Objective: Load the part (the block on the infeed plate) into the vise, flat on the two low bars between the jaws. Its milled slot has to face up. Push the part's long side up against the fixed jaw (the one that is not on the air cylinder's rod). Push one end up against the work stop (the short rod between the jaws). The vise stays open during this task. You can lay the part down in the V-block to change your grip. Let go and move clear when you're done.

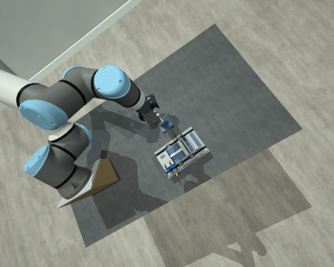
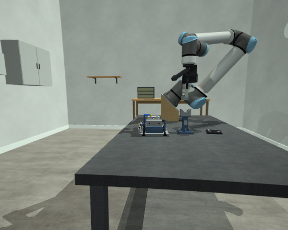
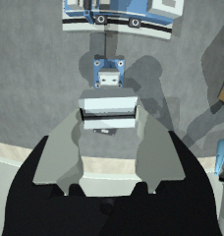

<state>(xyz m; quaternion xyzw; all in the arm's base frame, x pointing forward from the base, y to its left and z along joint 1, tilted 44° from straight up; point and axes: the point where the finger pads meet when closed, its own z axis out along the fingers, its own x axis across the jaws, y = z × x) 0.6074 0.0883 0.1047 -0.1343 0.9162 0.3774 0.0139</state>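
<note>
Table (image 1: 233, 86) (image 2: 178, 158), dark grey, mottled, rectangular, bears the blue-and-silver vise (image 1: 181, 152) (image 2: 154, 124) (image 3: 117, 22). Near it stands a blue post with a grey V-block (image 1: 165, 124) (image 2: 185, 113) (image 3: 109, 79). Above, the black gripper (image 1: 156, 114) (image 2: 185, 96) (image 3: 108, 106) grips the pale, smooth, slotted metal block (image 3: 109, 104) between grey fingers.

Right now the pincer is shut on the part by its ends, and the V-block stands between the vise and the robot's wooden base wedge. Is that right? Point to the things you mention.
Not quite: the V-block (image 1: 167, 126) (image 2: 185, 124) does not stand between the vise (image 1: 165, 156) (image 2: 154, 129) and the wedge (image 1: 105, 172) (image 2: 170, 111); the top view shows it off to one side. The rest holds.
</note>
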